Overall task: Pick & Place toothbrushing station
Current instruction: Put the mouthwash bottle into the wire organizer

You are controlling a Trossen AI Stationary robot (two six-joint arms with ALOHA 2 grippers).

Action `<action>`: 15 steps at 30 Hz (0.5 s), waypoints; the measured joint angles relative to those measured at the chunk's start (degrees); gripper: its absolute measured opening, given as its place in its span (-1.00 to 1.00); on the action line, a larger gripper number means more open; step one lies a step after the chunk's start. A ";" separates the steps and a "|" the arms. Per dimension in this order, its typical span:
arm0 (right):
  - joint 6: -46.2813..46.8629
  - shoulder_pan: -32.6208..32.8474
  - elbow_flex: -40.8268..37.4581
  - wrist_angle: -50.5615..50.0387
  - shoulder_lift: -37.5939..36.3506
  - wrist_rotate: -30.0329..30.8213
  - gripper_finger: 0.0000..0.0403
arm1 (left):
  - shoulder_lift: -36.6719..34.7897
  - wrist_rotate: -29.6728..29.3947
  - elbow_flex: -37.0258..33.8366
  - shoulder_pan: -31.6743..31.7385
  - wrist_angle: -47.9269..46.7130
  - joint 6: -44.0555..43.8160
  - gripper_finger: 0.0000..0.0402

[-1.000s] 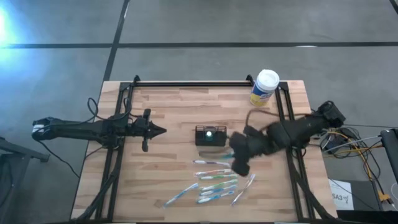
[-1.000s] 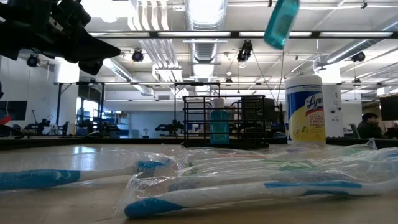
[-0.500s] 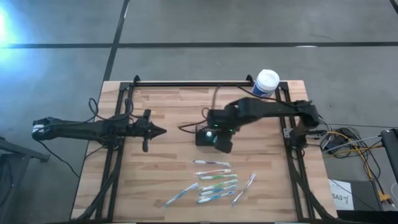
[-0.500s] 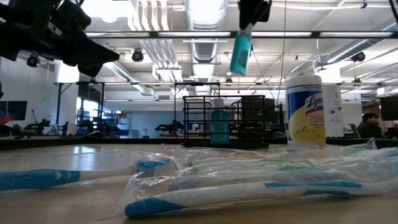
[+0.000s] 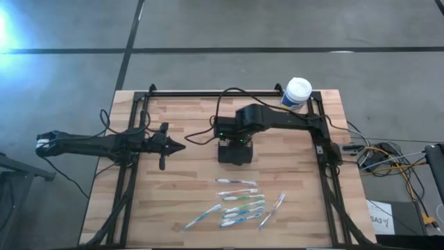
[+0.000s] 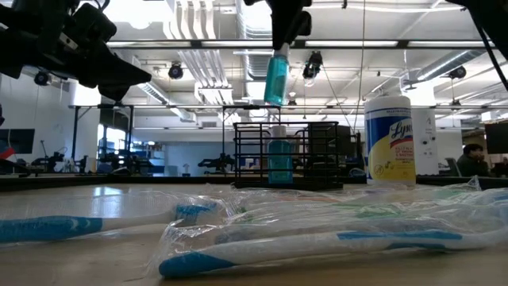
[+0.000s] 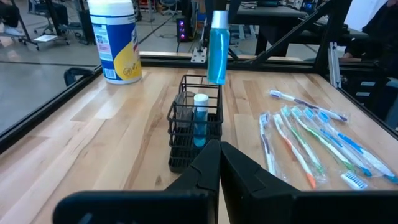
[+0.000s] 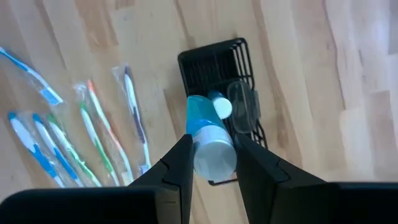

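- Toothbrushing station: small black wire-mesh caddy with compartments, upright near the middle of the wooden table. One compartment holds a blue bottle with a white cap; a clear item stands in the neighbouring compartment.
- Right gripper: reached in from the table's 3 o'clock side, poised directly above the caddy, at its 12 o'clock edge in the high view. Its fingers are closed on a blue bottle, jaws set narrow around its white cap.
- Held blue bottle: hangs upright in the air, clear of the caddy, its lower end above the caddy's top rim in the low view and in the left wrist view.
- Left gripper: stretched in from the 9 o'clock side, at 9 o'clock of the caddy and well apart from it, off the tabletop. Jaws pressed together, holding nothing; the tips point toward the caddy.
- Packaged toothbrushes: several in clear wrappers, loosely spread on the table at 6 o'clock of the caddy, near but not touching it. Handles in blue, green and orange.
- Yellow wipes canister with white lid: upright at the table's far corner, about 2 o'clock of the caddy, well apart from it.
- Black frame rails: run along the table's far edge and both sides.
- Cables: on the floor beyond the 3 o'clock edge of the table.
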 joint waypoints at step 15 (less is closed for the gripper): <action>-0.15 -0.01 -4.49 -0.17 0.86 -0.09 -0.57 | 0.00 0.00 0.00 -0.04 -0.02 -0.02 -0.94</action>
